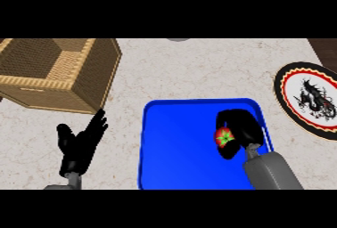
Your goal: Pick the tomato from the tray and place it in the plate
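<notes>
Tomato: inside blue tray, near its right wall | right hand: fingers curled round tomato | left hand: left of tray, fingers spread | plate: right of tray | wicker basket: beyond tray's left corner.

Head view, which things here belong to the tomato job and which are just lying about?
Job: tomato, blue tray, plate, right hand curled round the tomato.
Lying about: wicker basket, left hand resting open at lower left.
</notes>
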